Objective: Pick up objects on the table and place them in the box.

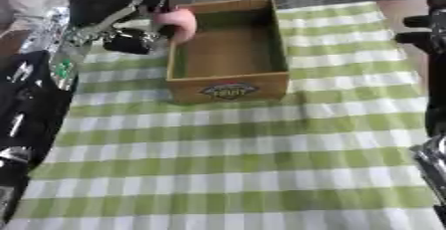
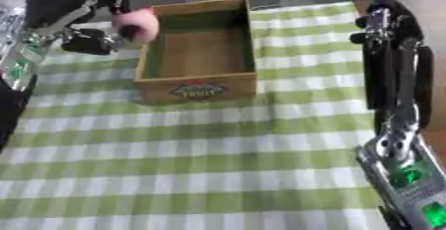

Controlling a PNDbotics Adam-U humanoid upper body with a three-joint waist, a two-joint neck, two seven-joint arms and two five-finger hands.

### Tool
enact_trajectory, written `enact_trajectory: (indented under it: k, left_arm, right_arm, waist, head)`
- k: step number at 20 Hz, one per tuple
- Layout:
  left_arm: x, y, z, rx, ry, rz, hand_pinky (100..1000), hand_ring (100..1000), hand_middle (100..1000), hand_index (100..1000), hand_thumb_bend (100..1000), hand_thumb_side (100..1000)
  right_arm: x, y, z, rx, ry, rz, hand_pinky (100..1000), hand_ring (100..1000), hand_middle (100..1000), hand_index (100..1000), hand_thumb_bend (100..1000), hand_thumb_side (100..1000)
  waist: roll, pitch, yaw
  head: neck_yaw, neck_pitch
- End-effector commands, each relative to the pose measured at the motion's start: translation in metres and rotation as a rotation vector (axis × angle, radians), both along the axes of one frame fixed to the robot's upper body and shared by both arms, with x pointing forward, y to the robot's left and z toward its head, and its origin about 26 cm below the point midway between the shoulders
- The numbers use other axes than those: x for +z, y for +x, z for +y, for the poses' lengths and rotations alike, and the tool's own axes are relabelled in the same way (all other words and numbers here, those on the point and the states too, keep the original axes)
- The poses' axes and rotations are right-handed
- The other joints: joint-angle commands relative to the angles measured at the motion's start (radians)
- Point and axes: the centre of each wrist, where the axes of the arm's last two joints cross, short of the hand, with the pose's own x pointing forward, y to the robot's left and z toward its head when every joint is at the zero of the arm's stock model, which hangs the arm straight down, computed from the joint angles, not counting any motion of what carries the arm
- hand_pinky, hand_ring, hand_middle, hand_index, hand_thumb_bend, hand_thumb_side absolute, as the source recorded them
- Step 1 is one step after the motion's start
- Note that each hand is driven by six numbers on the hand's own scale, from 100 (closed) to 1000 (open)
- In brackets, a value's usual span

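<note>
A wooden box with an oval label on its front wall stands open-topped at the far middle of the table; I see nothing inside it. A rounded pink object hangs at the box's far left corner, just over the rim. My left hand, black, comes in from the upper left and is curled round this pink object. My right arm rises along the right edge, and my right hand shows dark near the table's far right corner, apart from the box.
A green and white checked cloth covers the table. My left arm's silver and black links run down the left edge. My right forearm crosses the lower right corner.
</note>
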Motion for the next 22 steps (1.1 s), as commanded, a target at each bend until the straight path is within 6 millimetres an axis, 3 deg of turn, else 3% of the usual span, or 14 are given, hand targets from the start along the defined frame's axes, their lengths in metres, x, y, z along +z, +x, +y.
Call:
enact_trajectory:
  k: [1,7,15,17,18,19,20,22]
  left_arm:
    - [0.014,0.004,0.011,0.029,-0.016,-0.096,208,351,423,500,100,146]
    - [0.013,0.015,0.017,0.067,-0.03,-0.149,209,351,427,505,100,141]
    - [0.003,0.022,0.021,0.119,-0.006,-0.183,263,401,455,580,100,132]
    - [0.001,0.023,0.021,0.125,0.012,-0.192,339,455,490,655,100,110]
    - [0.001,0.023,0.02,0.129,0.027,-0.197,451,515,541,710,100,100]
    - [0.001,0.023,0.02,0.133,0.043,-0.205,471,529,552,718,100,100]
    - [0.0,0.023,0.02,0.137,0.061,-0.21,568,623,628,787,100,100]
    - [-0.002,0.023,0.021,0.149,0.1,-0.214,639,693,689,852,100,100]
  right_arm:
    - [0.012,-0.003,0.004,-0.036,0.006,-0.031,854,661,657,888,100,1000]
    - [0.018,-0.003,0.012,0.003,0.001,-0.052,854,660,657,888,100,1000]
    - [0.022,-0.004,0.017,0.036,-0.005,-0.06,855,660,657,889,100,1000]
    - [0.022,-0.004,0.019,0.044,-0.004,-0.059,856,660,657,890,100,1000]
    - [0.022,-0.004,0.019,0.046,-0.004,-0.059,856,660,657,890,100,1000]
    - [0.022,-0.004,0.019,0.047,-0.003,-0.058,856,660,657,890,100,1000]
    - [0.022,-0.004,0.019,0.048,-0.002,-0.058,856,660,657,889,100,1000]
    - [0.022,-0.004,0.02,0.049,0.0,-0.058,856,660,657,889,100,1000]
  waist:
    - [-0.004,-0.011,-0.012]
    - [-0.002,0.015,-0.054]
    - [0.007,0.032,-0.093]
    - [0.008,0.034,-0.098]
    - [0.008,0.035,-0.1]
    - [0.009,0.035,-0.102]
    - [0.009,0.035,-0.103]
    - [0.009,0.034,-0.104]
  head:
    - [0.027,-0.028]
    - [0.062,-0.055]
    - [0.09,-0.062]
    - [0.096,-0.065]
    - [0.097,-0.067]
    - [0.097,-0.067]
    - [0.098,-0.066]
    - [0.096,-0.066]
